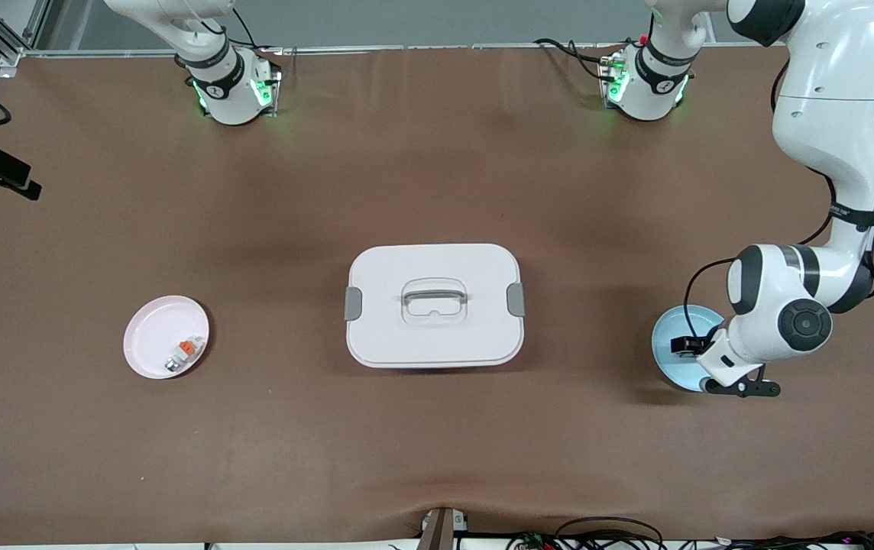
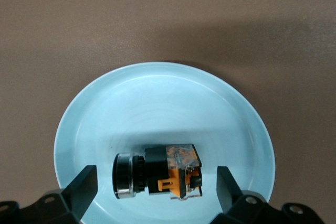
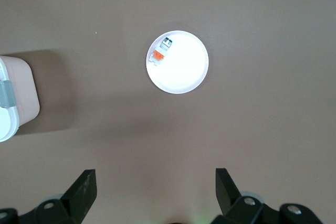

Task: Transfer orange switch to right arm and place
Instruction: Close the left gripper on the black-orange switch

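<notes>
The orange switch [image 2: 168, 174], a black body with an orange piece, lies on its side in the light-blue plate [image 2: 157, 98] at the left arm's end of the table [image 1: 674, 336]. My left gripper [image 2: 156, 178] is open and low over the plate, with one finger on each side of the switch and not touching it. In the front view it is over the plate [image 1: 687, 346] and hides the switch. My right gripper [image 3: 155, 182] is open and empty, high over bare table. The front view shows that arm's base and its gripper's fingers.
A white lidded box [image 1: 435, 305] with a handle stands mid-table and shows in the right wrist view [image 3: 16, 93]. A pink plate [image 1: 150, 336] toward the right arm's end holds a small grey-white part with an orange piece [image 1: 185, 353], also in the right wrist view [image 3: 161, 51].
</notes>
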Tool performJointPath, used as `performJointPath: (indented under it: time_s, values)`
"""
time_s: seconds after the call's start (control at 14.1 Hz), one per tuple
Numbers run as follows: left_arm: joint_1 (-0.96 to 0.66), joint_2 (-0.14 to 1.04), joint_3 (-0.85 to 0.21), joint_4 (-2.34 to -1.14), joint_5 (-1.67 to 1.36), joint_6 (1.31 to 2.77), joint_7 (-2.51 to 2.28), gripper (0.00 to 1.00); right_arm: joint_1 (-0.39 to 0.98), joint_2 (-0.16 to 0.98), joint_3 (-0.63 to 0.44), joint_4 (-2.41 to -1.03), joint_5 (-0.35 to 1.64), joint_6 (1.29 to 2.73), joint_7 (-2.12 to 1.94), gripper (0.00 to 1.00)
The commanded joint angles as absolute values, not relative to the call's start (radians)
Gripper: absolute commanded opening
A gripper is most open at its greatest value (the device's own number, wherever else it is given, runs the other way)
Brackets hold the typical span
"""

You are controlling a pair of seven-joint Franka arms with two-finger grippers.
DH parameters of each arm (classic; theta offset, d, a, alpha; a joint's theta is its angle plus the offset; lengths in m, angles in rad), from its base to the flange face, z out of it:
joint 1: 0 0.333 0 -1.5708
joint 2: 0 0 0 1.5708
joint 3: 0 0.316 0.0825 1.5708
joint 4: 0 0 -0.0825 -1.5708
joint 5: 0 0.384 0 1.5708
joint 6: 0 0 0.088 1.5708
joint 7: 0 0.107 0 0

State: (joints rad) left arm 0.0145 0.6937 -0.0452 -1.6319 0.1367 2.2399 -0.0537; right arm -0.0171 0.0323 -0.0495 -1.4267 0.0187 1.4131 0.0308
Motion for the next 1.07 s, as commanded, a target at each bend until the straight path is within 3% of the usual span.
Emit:
performJointPath:
  time_s: [0.0,1.0]
  values:
    - [0.015,0.712,-0.046,-1.615,0.150,2.249,-0.090,1.00,-0.018,0.021,-0.049,-1.428,0.008,1.413,0.021,1.00]
    - [0.017,0.735,-0.048,-1.623,0.149,2.279,-0.120,1.00,-0.015,0.021,-0.048,-1.428,0.008,1.413,0.023,1.00]
